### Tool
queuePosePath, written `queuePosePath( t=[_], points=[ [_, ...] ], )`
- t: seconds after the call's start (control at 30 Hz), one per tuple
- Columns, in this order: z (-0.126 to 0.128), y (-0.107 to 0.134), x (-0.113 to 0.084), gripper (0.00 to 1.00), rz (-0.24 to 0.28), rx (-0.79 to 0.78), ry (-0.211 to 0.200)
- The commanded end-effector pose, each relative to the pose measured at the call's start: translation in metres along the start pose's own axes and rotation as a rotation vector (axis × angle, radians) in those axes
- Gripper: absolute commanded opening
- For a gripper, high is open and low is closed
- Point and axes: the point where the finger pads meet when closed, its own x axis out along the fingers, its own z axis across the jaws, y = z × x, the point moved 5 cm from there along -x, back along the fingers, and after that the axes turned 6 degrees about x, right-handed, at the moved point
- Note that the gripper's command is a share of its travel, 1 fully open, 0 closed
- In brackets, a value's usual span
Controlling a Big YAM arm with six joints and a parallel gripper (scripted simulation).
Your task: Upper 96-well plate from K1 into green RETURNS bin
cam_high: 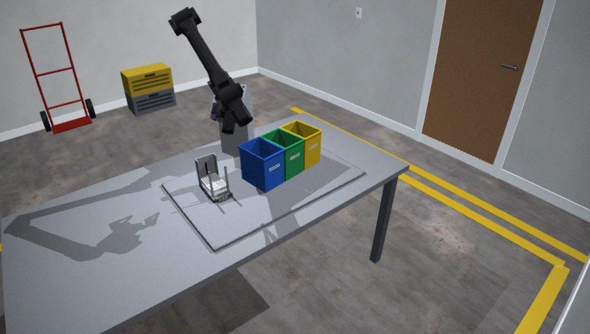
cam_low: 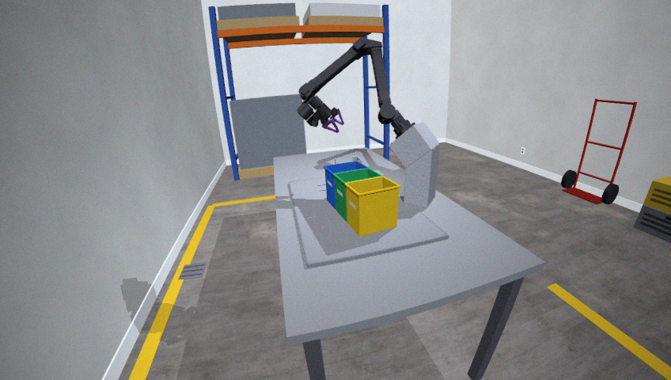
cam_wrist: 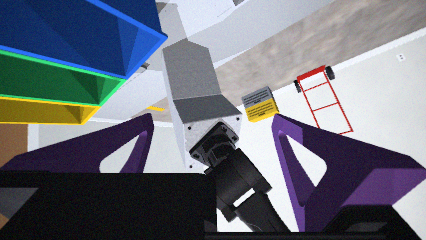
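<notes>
Claw [cam_low: 335, 120] (wide open) above bins [cam_low: 372, 207]

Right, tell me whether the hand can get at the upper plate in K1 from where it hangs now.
Probably yes. The hand is open, empty and raised above the table. The rack stands apart from the blue bin, its top open, nothing over the upper plate.

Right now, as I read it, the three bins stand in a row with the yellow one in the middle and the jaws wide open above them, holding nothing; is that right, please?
Not quite: the green bin is in the middle, between the blue bin and the yellow bin, as the top view shows. The rest stands: the gripper hangs above them with its jaws wide open, holding nothing.
</notes>
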Motion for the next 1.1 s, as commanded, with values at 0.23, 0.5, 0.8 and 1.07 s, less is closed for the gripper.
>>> queuePosePath(
  t=[0.23,0.5,0.8,1.07],
  points=[
    [0.000,0.000,-0.002,1.00,-0.005,0.001,-0.005],
    [0.000,0.000,-0.002,1.00,-0.005,0.001,-0.005],
    [-0.012,-0.017,0.033,1.00,-0.110,-0.119,-0.173],
    [-0.022,-0.031,0.063,1.00,-0.251,-0.239,-0.254]
  ],
)
